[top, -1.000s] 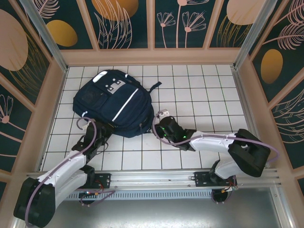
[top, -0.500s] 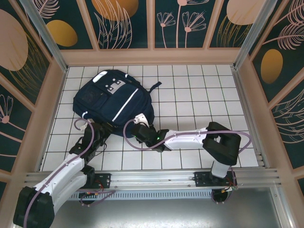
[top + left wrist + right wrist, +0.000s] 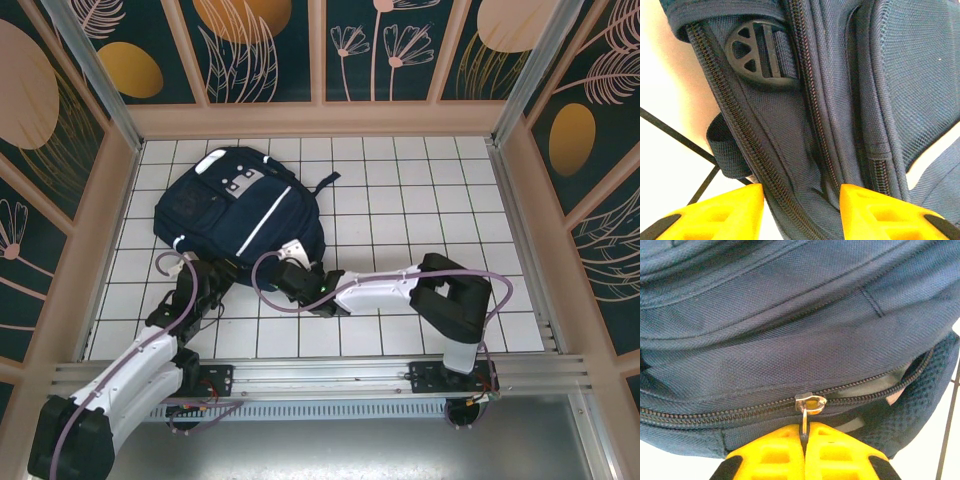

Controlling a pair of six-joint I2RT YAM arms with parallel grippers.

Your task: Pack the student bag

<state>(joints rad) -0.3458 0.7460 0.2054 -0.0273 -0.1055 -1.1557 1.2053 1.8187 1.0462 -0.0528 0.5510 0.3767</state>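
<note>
Position: the bag [image 3: 235,210] is found lying flat, front face up, on the left half of the white tiled desk [image 3: 430,200].

Orientation: its long axis is set on a slant. The top end, with the grey-white patches [image 3: 243,182], is turned toward the far left corner, and the base is turned toward the arms. A thin white stripe [image 3: 262,222] is seen crossing the front diagonally. One strap [image 3: 325,182] is left trailing off the right side.

Markings: the marks on the patches are too small to be read.

Right hand [image 3: 804,452]: it is placed at the near edge of the bag. Its yellow fingers are pressed together on the metal zip pull [image 3: 808,406], which is gripped end-on. The zip [image 3: 715,412] is seen done up to the left of the pull and parted to the right of it.

Left hand [image 3: 800,212]: it is placed at the near left corner of the bag. Its fingers [image 3: 715,217] are held partly apart, with a zipped seam lying between them. Nothing is seen gripped. A black buckle [image 3: 762,57] is noted further along that side.
</note>
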